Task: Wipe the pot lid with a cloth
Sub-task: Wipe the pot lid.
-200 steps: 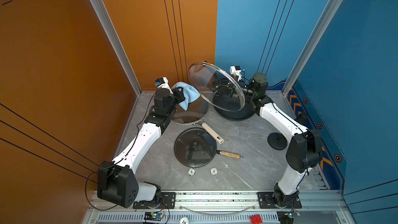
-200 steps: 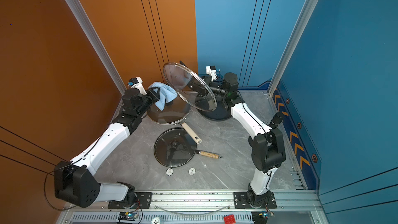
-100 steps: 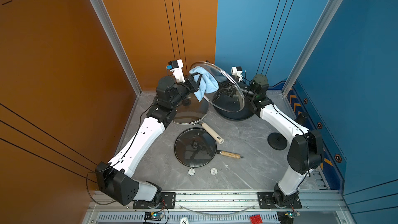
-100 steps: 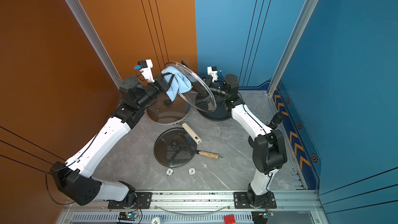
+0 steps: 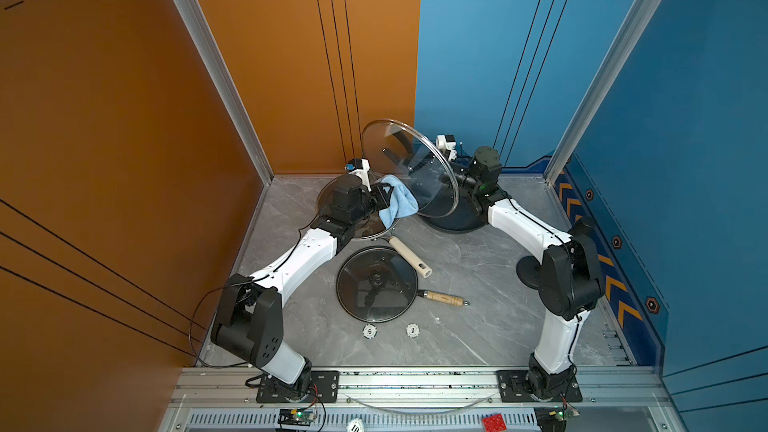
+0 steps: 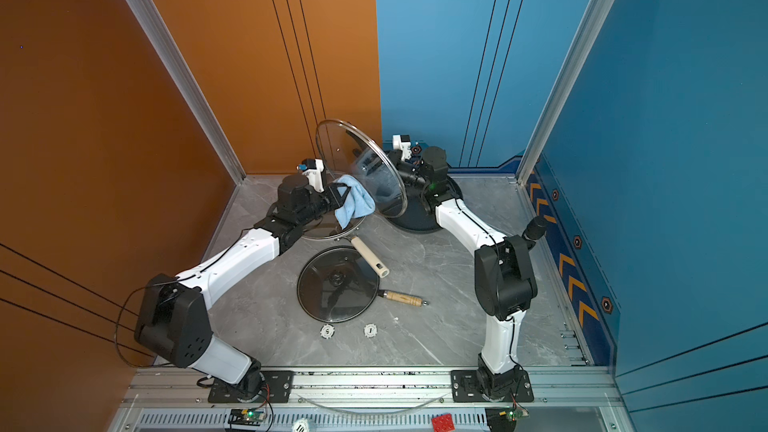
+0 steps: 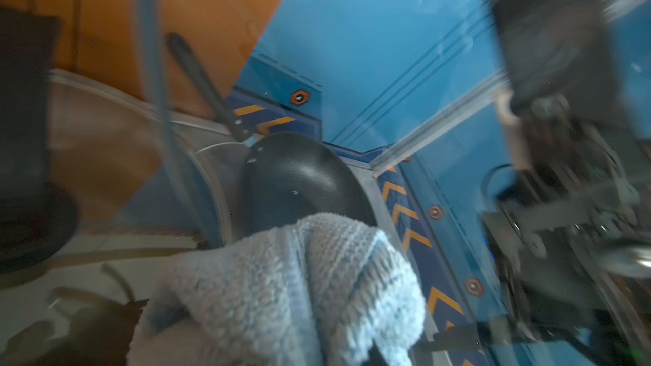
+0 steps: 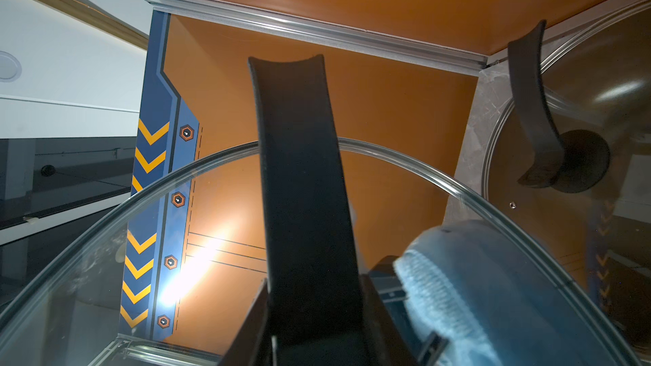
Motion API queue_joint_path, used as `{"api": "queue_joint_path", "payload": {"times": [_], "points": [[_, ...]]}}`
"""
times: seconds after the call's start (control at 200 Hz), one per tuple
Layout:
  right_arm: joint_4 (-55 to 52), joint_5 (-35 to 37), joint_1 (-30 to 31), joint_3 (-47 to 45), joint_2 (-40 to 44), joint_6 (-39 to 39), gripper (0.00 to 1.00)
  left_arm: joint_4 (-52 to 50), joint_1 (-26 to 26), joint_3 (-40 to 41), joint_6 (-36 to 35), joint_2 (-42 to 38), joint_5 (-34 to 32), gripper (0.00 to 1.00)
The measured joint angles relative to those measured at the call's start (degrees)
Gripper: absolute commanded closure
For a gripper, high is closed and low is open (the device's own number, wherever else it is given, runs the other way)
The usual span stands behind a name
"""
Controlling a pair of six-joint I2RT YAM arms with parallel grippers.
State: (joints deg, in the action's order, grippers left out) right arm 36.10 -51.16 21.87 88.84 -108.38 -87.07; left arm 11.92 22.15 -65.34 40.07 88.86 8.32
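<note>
Both top views: cloth [image 5: 398, 202] tight in narrow left end effector [image 5: 384, 198], beside lid [image 5: 436, 189] in right end effector [image 5: 417, 167].

The clear glass pot lid [image 5: 432, 195], black-handled, stands raised and tilted on edge, its handle clamped in the right end effector [image 8: 313, 325]. The bunched light-blue cloth [image 5: 401, 201], pinched in the left end effector [image 5: 386, 199], lies against the lid's lower part.

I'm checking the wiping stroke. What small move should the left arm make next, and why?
Probably sweep the cloth up across the lid toward its top rim. The left pincer is shut on the cloth, which sits at the lid's lower edge. The right pincer grips the handle and holds the lid tilted up, so most of the glass lies above the cloth.
</note>
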Motion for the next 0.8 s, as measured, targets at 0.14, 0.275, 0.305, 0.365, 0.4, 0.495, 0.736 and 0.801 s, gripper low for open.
{"api": "queue_joint_path", "payload": {"times": [0.14, 0.275, 0.305, 0.365, 0.4, 0.495, 0.736, 0.801], "points": [[0.35, 0.0, 0.33, 0.0, 0.0, 0.07, 0.98, -2.03, 0.02, 0.28, -1.38, -0.79, -3.41, 0.81], [-0.66, 0.0, 0.31, 0.07, 0.0, 1.42, 0.98, -5.88, 2.99, -2.73, -5.75, -2.89, -4.22, 0.8], [-1.44, 0.0, 0.31, 0.07, 0.0, 2.08, 0.98, -6.4, 3.85, -3.78, -6.64, -3.28, -4.13, 0.8], [-2.99, -0.02, 0.28, 0.09, 0.0, 3.15, 0.98, -7.41, 5.92, -6.45, -8.85, -4.22, -3.28, 0.79], [-3.98, -0.07, 0.26, 0.11, 0.0, 3.85, 0.98, -7.74, 6.99, -8.02, -10.14, -4.59, -2.54, 0.79], [-6.25, -0.04, 0.13, 0.42, 0.0, 4.98, 0.98, -8.76, 9.29, -13.05, -13.44, -4.98, -0.63, 0.79], [-7.85, -0.07, -0.9, 3.56, 0.0, 5.38, 0.98, -8.9, 10.69, -22.32, -16.33, -3.76, 9.44, 0.77], [-7.74, -0.07, -1.07, 3.89, 0.0, 5.38, 0.98, -8.28, 10.93, -22.97, -16.48, -2.95, 10.91, 0.78]]}}
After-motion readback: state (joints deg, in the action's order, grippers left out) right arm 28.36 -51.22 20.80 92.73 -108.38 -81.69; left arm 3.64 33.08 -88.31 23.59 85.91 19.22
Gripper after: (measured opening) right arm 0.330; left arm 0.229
